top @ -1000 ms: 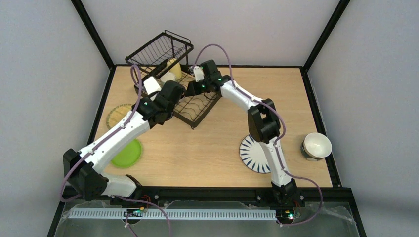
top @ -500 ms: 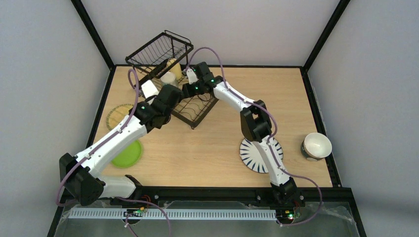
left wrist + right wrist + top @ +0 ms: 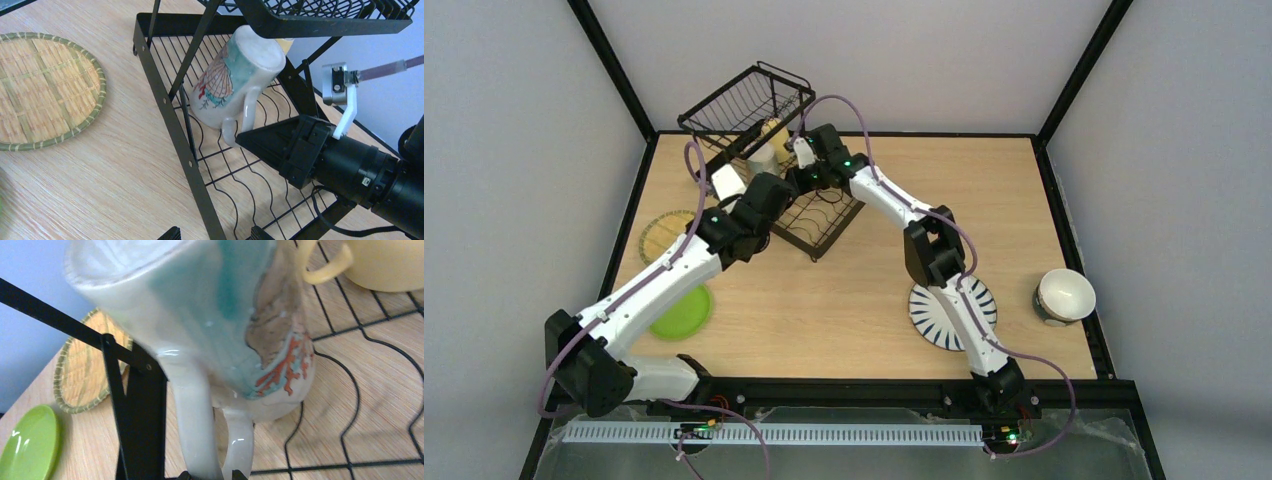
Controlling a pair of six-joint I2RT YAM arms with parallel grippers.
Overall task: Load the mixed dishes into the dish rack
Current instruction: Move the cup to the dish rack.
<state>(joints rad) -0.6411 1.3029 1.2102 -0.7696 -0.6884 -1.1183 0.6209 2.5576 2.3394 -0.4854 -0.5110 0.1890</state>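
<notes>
**Q:** Where does the load stand, biggest thing first?

**Me:** The dish rack (image 3: 769, 150) sits at the far left of the table (image 3: 844, 290), askew to its edges, with the raised basket end away from me. Four dishes are out on the wood, not yet loaded. The white striped plate (image 3: 929, 325) lies partly under my right arm. The yellow woven plate (image 3: 45, 90) is near the rack, and the lime-green plate (image 3: 682, 312) is nearer my left base. A small bowl (image 3: 1064, 295) sits well apart at the right edge.

**Q:** And the mugs?

**Me:** Both are inside the rack. The beige mug (image 3: 235, 80) leans mouth-down on the base wires, its bottom tucked under the raised basket. The yellow mug (image 3: 390, 265) sits just beside it. Mouth-down suits draining, I reckon.

**Q:** Why go for the handle?

**Me:** The body looks too fat to grip and is hemmed in by the basket. The handle juts toward my right pincer (image 3: 212, 473), whose jaws sit either side of it. Whether they actually pinch it, I cannot tell.

**Q:** Your left?

**Me:** My left pincer (image 3: 215, 234) is spread apart, raised near the rack without gripping it. I judge it is placed there to check the rack if it slides.
</notes>
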